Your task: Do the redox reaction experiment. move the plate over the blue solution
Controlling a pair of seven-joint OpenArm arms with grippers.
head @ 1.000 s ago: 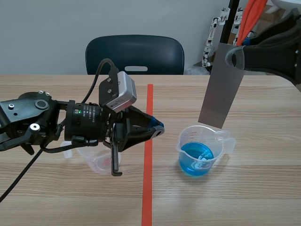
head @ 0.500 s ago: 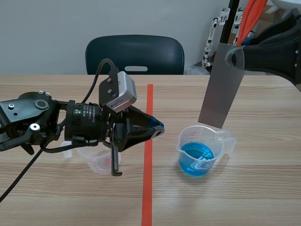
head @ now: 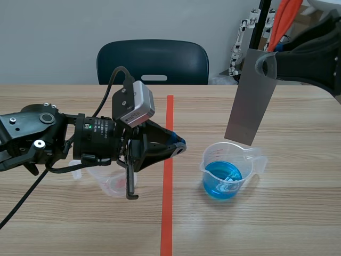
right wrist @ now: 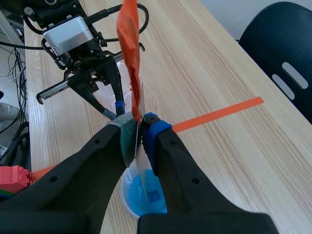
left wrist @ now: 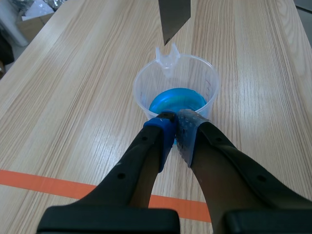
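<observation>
- My right gripper [right wrist: 140, 127] pinches the grey plate [head: 250, 98] by its upper end, and the plate hangs nearly upright, slightly tilted.
- The plate's lower edge sits just above the far rim of the clear beaker [head: 213, 154], by the handle, clear of the blue solution [head: 222, 176] inside.
- My left gripper [left wrist: 175, 122] has its fingers pressed together on nothing, with the tips near the beaker and pointing at it.
- A small clear cup [head: 109, 184] stands under my left arm.

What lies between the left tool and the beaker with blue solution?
Only a bare strip of table, in the scene view; left tool and beaker stand apart.
</observation>
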